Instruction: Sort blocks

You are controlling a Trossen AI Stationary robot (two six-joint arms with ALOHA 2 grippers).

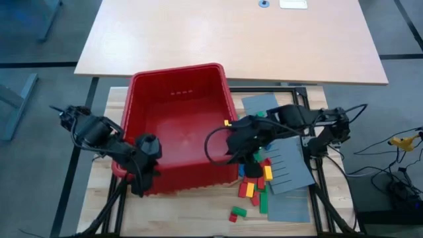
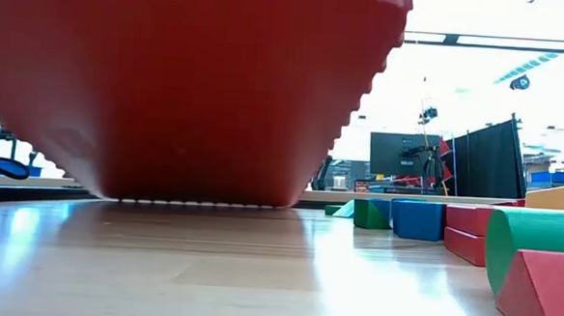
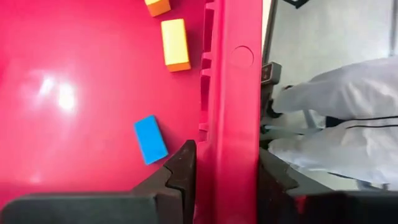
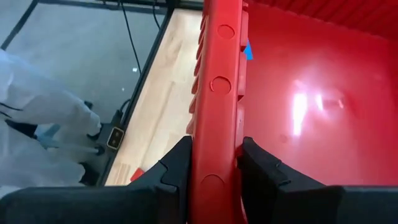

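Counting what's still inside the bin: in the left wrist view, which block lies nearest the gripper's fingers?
The blue block, just beyond the left gripper; the yellow blocks lie farther off.

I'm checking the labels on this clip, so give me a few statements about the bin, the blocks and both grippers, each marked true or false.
1. The left gripper clamps the red bin's rim. True.
2. The right gripper hangs open, clear of the bin. False: it is shut on the bin's rim.
3. The bin holds no blocks. False: the left wrist view shows a blue block and a yellow block inside.
4. Loose blocks lie on the table by the bin's right side. True.
5. The bin sits flat on the table. False: the low view shows it tilted.
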